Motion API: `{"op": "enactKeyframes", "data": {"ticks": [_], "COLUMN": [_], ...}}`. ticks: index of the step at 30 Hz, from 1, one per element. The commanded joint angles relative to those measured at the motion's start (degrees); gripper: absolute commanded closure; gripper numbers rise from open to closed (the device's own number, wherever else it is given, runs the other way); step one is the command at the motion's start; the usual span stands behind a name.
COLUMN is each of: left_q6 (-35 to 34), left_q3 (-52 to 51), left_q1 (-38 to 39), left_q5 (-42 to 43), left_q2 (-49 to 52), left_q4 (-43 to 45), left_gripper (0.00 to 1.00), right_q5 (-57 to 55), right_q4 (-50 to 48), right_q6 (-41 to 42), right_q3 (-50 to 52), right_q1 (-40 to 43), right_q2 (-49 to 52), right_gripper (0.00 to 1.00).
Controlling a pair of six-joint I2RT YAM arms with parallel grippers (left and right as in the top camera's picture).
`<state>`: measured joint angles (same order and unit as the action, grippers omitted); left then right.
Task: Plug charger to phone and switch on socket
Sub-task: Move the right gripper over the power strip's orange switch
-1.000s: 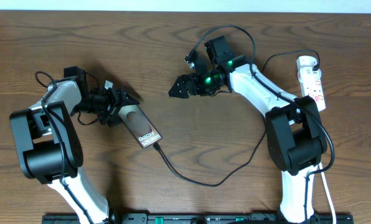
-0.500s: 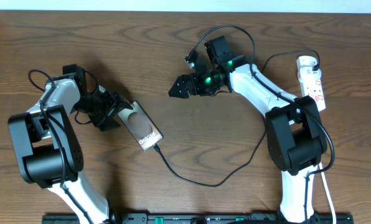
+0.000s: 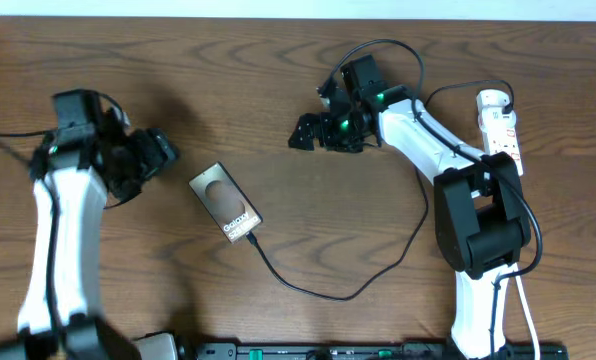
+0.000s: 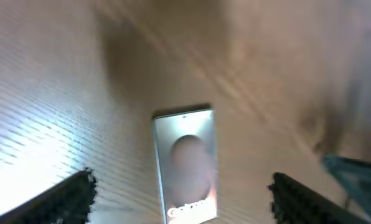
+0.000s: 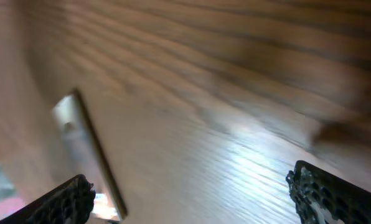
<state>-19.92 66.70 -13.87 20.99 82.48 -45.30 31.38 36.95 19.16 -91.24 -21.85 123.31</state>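
Note:
The phone (image 3: 224,203) lies flat on the wooden table, its lettered end toward the front right. The black charger cable (image 3: 318,292) has its tip at the phone's lower end (image 3: 252,238) and loops right toward the right arm. The phone also shows in the left wrist view (image 4: 185,165) and edge-on in the right wrist view (image 5: 86,155). My left gripper (image 3: 158,150) is open, empty, left of the phone. My right gripper (image 3: 303,132) is open and empty, above the table right of the phone. The white socket strip (image 3: 502,130) lies at the far right.
The right arm's own black wiring (image 3: 378,50) arches near the table's back. The white cord (image 3: 528,310) of the strip runs down the right side. A black rail (image 3: 308,351) borders the front edge.
My left arm has pulled back left and up, away from the phone, which stays where it was. My right gripper has shifted slightly right and back.

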Motion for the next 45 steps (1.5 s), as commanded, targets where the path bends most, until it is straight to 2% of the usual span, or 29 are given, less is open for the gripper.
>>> {"op": "enactKeyframes", "data": {"ticks": [1, 4, 9, 13, 16, 19, 23, 27, 28, 30, 32, 37, 45], "left_q6": [0.8, 0.8, 0.8, 0.7, 0.7, 0.7, 0.8, 0.8, 0.7, 0.8, 0.7, 0.7, 0.8], "left_q3": [0.3, 0.3, 0.3, 0.3, 0.3, 0.3, 0.3, 0.3, 0.3, 0.3, 0.3, 0.3, 0.3], "left_q1": [-0.2, -0.2, -0.2, -0.2, -0.2, -0.2, -0.2, -0.2, -0.2, -0.2, -0.2, -0.2, -0.2], "left_q5": [-1.1, -1.1, -1.1, -1.1, -1.2, -1.2, -1.2, -1.2, -1.1, -1.1, -1.1, -1.1, -1.2], "left_q2": [-6.6, -10.2, -10.5, -10.2, -10.1, -10.1, -10.1, -10.1, -10.1, -10.1, -10.2, -10.1, -10.1], "left_q4": [-0.3, -0.3, -0.3, -0.3, -0.3, -0.3, -0.3, -0.3, -0.3, -0.3, -0.3, -0.3, -0.5], "left_gripper": [0.07, 0.04, 0.03, 0.03, 0.03, 0.03, 0.03, 0.03, 0.03, 0.03, 0.03, 0.03, 0.03], "right_q5": [-6.6, -7.5, -11.2, -18.8, -32.4, -41.6, -42.6, -25.7, -18.5, 3.2, 8.8, 8.7, 6.9], "right_q4": [1.6, 4.7, 9.0, 12.0, 15.5, 16.2, 15.5, 11.9, 10.8, 9.8, 10.0, 9.0, 8.0], "right_q6": [1.6, -0.2, -4.0, -4.0, -4.0, -4.1, -8.2, -17.5, -21.4, -35.6, -41.0, -41.6, -41.5], "right_q3": [-0.9, -0.9, -0.9, -0.9, -0.9, -0.9, -0.8, -0.8, -0.8, -0.8, -0.8, -0.8, -0.8], "right_q1": [2.5, 7.1, 13.7, 18.4, 24.6, 28.3, 35.1, 44.0, 46.0, 50.0, 51.3, 51.7, 50.1], "right_q2": [-2.2, -6.7, -16.5, -24.9, -34.1, -35.7, -33.4, -25.4, -22.7, -15.7, -12.2, -6.3, -2.8], "right_gripper": [0.01, 0.01, 0.01, 0.01, 0.01, 0.01, 0.01, 0.01, 0.01, 0.01, 0.01, 0.01, 0.01]}}
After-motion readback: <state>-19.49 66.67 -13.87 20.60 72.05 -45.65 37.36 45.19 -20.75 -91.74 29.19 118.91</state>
